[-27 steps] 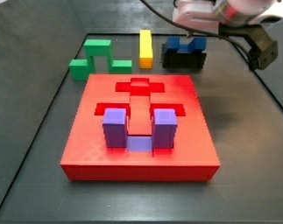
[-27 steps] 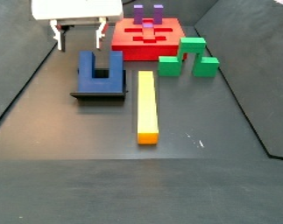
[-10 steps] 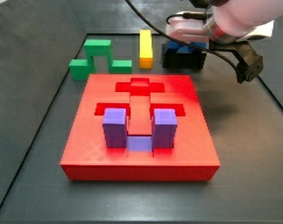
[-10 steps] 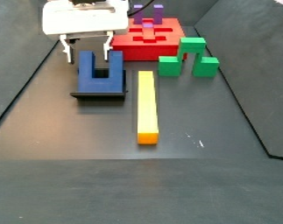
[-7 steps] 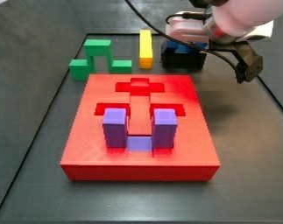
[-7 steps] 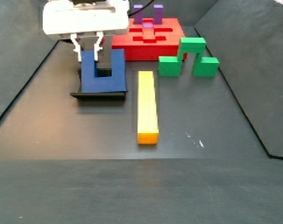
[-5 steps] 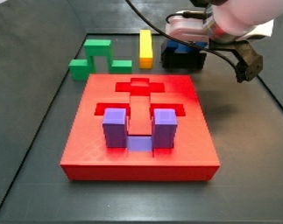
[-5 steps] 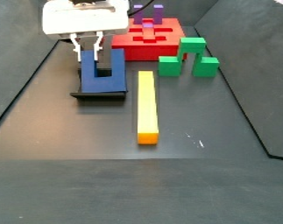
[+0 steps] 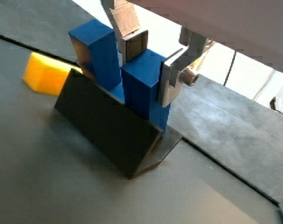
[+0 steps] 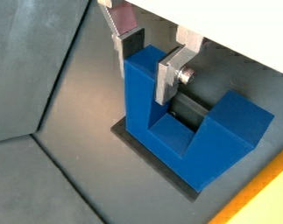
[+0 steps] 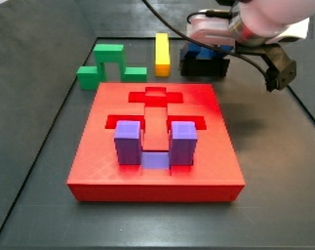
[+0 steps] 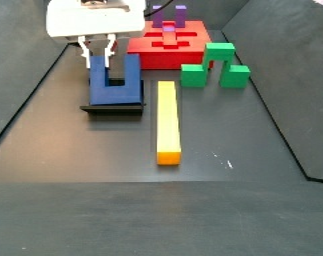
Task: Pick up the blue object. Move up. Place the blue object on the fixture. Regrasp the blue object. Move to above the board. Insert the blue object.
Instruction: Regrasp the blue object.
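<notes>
On the low black boxy fixture (image 12: pixel 113 103) at the far end of the floor from the large flat red board (image 11: pixel 157 146), the small dark navy-blue U-shaped block (image 12: pixel 117 80) stands with its two prongs up, seated in the holder's top. Straddling one prong is the two-finger gripper (image 10: pixel 150 57): in both wrist views a flat silver finger (image 9: pixel 175 72) with its dark pad lies on each side of that prong, so close that they look to be touching it, though whether they press firmly I cannot tell. The opening is narrow, just the prong's thickness.

Judging by this, the regrasp step is in hand: the blue object is already placed on the fixture, and the gripper has taken a new hold on a single prong. What follows calls for a sure clamp, then a straight lift clear of the recess before carrying the block over the board.

A lighter purple U-shaped block (image 11: pixel 156 145) already sits in the board; a green block (image 12: pixel 213 65) and a long yellow bar (image 12: pixel 165 122) lie on the floor nearby.
</notes>
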You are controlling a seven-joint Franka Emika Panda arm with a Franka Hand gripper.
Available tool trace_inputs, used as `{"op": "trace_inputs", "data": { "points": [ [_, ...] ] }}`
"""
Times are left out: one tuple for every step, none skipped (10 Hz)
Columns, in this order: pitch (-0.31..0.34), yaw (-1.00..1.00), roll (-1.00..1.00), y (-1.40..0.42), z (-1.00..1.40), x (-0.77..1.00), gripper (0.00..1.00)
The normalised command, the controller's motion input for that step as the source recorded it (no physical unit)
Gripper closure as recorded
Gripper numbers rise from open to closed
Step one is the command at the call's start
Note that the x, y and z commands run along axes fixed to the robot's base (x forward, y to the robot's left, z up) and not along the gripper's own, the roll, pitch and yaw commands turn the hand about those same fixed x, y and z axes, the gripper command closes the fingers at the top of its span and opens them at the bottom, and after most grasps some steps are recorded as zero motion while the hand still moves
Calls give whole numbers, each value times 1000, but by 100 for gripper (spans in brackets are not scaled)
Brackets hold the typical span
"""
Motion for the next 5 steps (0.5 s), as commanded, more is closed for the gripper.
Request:
{"op": "trace_inputs", "data": {
  "points": [
    [0,0,0,0,0,0,100],
    [0,0,0,0,0,0,100],
    [0,0,0,0,0,0,100],
    [0,0,0,0,0,0,100],
    [0,0,0,0,0,0,100]
  ]
}}
